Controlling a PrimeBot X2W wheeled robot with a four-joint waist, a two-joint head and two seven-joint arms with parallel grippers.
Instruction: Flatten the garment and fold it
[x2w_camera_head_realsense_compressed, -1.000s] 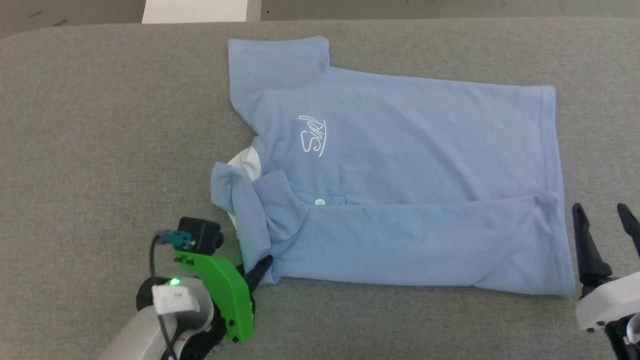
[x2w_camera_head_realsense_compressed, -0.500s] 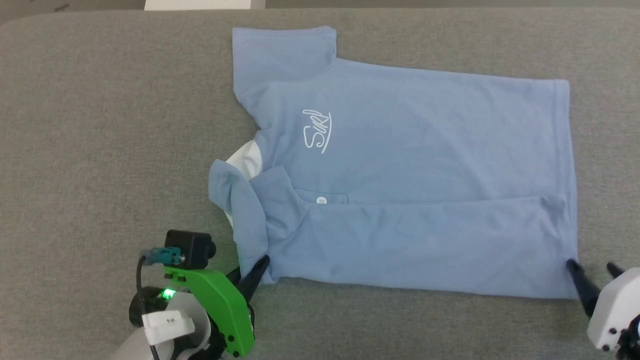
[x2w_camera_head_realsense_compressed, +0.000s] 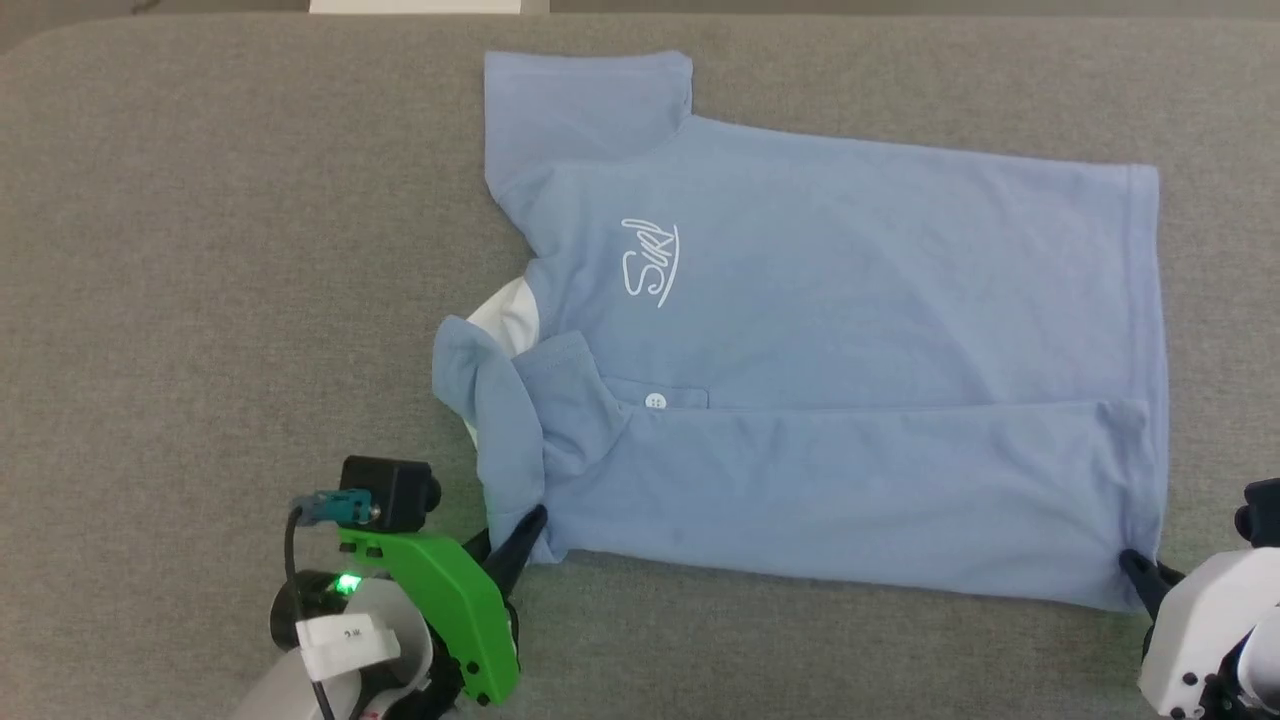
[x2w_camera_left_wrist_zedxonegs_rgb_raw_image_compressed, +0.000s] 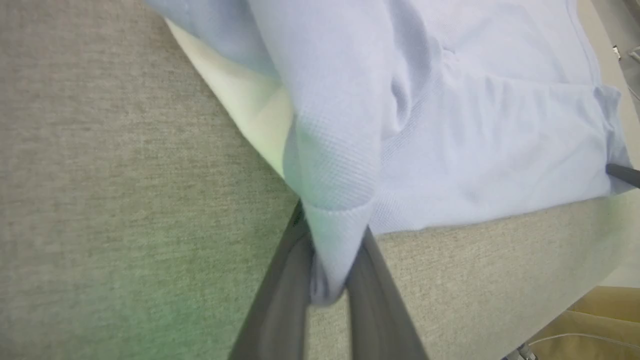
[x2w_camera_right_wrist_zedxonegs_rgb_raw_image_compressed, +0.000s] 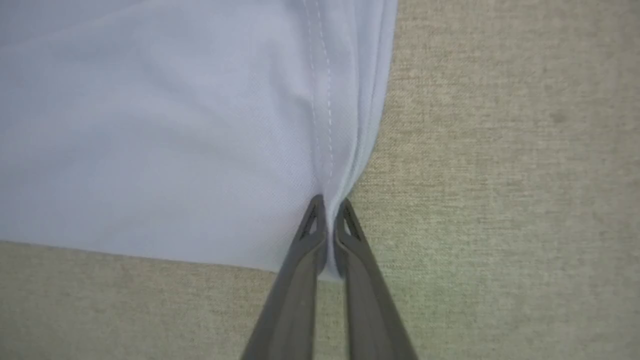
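Grey bench (x2w_camera_head_realsense_compressed: 200, 250) with the light blue garment (x2w_camera_head_realsense_compressed: 850, 300) lying across its middle, the near long side folded over.
White cursive logo (x2w_camera_head_realsense_compressed: 651, 263) begins with "S", the rest is unclear; left end effector (x2w_camera_left_wrist_zedxonegs_rgb_raw_image_compressed: 334, 225) pinches the collar-side corner, right end effector (x2w_camera_right_wrist_zedxonegs_rgb_raw_image_compressed: 329, 210) pinches the hem corner.

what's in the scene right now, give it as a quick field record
surface: grey fabric table
garment: light blue polo shirt, flat, collar end to the robot's left, near side folded over the body
logo: white, facing up
left gripper: shut on the near collar-end corner
right gripper: shut on the near hem corner
far sleeve: spread out, not folded in
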